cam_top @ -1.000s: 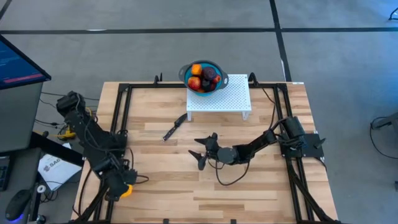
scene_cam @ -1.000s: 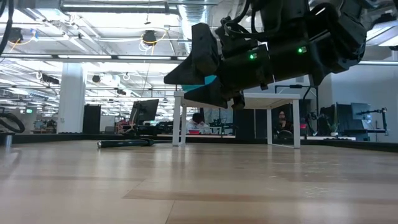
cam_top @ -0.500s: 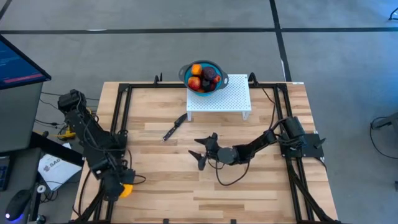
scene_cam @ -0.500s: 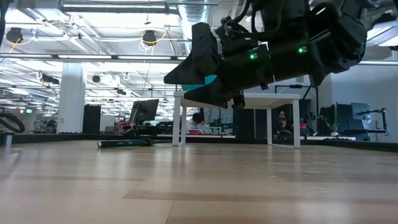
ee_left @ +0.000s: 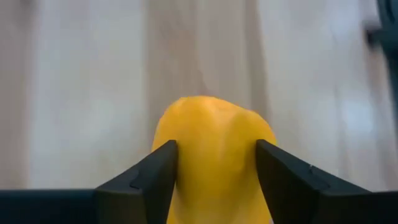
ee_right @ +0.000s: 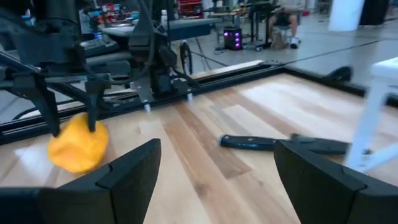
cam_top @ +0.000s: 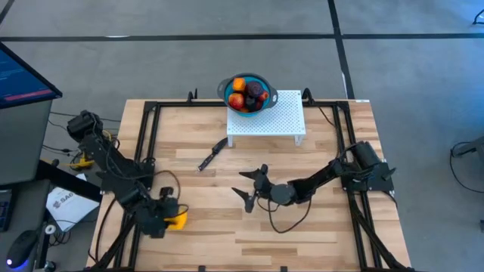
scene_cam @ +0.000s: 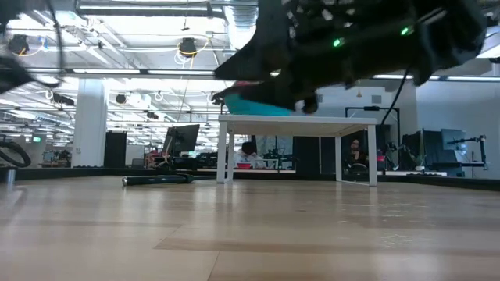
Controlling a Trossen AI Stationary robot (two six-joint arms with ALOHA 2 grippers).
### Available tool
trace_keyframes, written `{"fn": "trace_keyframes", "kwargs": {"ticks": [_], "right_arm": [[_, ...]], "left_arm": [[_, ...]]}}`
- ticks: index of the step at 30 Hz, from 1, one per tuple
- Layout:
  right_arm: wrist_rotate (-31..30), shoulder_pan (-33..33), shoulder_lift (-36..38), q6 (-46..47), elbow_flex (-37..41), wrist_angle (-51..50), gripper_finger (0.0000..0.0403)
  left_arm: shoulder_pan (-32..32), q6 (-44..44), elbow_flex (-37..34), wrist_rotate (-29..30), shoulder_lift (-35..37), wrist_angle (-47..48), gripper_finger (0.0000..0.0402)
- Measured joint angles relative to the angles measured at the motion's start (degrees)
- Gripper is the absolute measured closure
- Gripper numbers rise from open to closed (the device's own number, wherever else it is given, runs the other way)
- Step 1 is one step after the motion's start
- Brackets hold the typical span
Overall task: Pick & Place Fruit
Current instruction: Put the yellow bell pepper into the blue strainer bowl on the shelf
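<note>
Clearly, we have the yellow toy fruit point(ee_left: 211, 155) pinched between the two dark fingers point(ee_left: 152, 180) of the left gripper point(cam_top: 168, 218), which sits low over the near-left part of the wooden table point(cam_top: 302, 234). In the left wrist view the fingers press on opposite flanks of the fruit, closed to its width, and its rounded top bulges up between them. We judge it a light, hollow plastic piece, stiff enough not to give under the pads, with a smooth skin that could slip if the hold were off centre. The present hold across its middle looks sound to us; taking it nearer the narrow top would invite it to squirt out.

From the right wrist view we see the same fruit point(ee_right: 78, 146) hanging just above the boards, beside the black frame rail.

The other fruit point(cam_top: 247, 95), red, orange and dark purple, lie heaped in the blue bowl point(cam_top: 227, 85) on the white perforated stand point(cam_top: 283, 117) at the far side, well apart from the yellow one. We expect those rounded pieces to roll and shift when touched, so each wants a grasp across its widest part.

A black knife point(cam_top: 212, 154) lies on the table between the stand and the arms.

The right gripper point(cam_top: 252, 188) hovers near the table's middle, its fingers spread wide and holding nothing.
</note>
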State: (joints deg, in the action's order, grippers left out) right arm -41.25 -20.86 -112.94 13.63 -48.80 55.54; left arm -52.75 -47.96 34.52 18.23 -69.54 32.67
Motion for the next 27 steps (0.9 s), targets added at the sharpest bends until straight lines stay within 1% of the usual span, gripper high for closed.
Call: {"fn": "trace_keyframes", "kwargs": {"ticks": [3, 6, 8, 11, 14, 16, 19, 22, 25, 27], "right_arm": [[-3.7, -2.0, 4.1, -0.1, 1.9, -4.2, 0.0097], [-6.2, -4.5, 8.5, 0.8, 3.8, -9.6, 0.0097], [-7.1, -6.3, 11.2, 2.7, 5.4, -13.3, 0.0097], [-7.1, -8.8, 13.5, 7.8, 6.5, -20.2, 0.0097], [-7.1, -10.8, 13.9, 14.2, 6.6, -25.6, 0.0097], [-7.1, -11.9, 13.9, 17.4, 6.6, -27.1, 0.0097], [-7.1, -12.5, 13.4, 21.2, 6.5, -26.8, 0.0097], [-6.6, -12.4, 13.0, 21.9, 6.6, -27.0, 0.0097], [-5.2, -11.3, 12.2, 21.9, 6.5, -28.3, 0.0097], [-2.8, -10.3, 11.1, 17.8, 6.7, -29.4, 0.0097]], "left_arm": [[4.6, 6.0, -0.2, 5.2, -0.2, -5.1, 0.0215], [10.1, 11.2, -0.3, 7.6, -0.6, -9.9, 0.0225], [14.1, 14.5, -0.5, 8.0, -1.5, -14.4, 0.0237], [19.6, 20.3, -3.1, 4.9, -4.1, -25.6, 0.0263], [23.5, 26.0, -5.2, 1.1, -7.4, -37.2, 0.0280], [25.4, 29.6, -5.7, 0.7, -9.7, -43.1, 0.0281], [27.9, 36.0, -5.9, -0.2, -13.2, -51.7, 0.0272], [30.5, 40.8, -6.0, -2.2, -17.1, -61.4, 0.0266], [33.3, 41.7, -5.9, -4.7, -21.2, -68.8, 0.0268], [34.9, 41.4, -5.9, -5.9, -23.9, -72.3, 0.0273]]}}
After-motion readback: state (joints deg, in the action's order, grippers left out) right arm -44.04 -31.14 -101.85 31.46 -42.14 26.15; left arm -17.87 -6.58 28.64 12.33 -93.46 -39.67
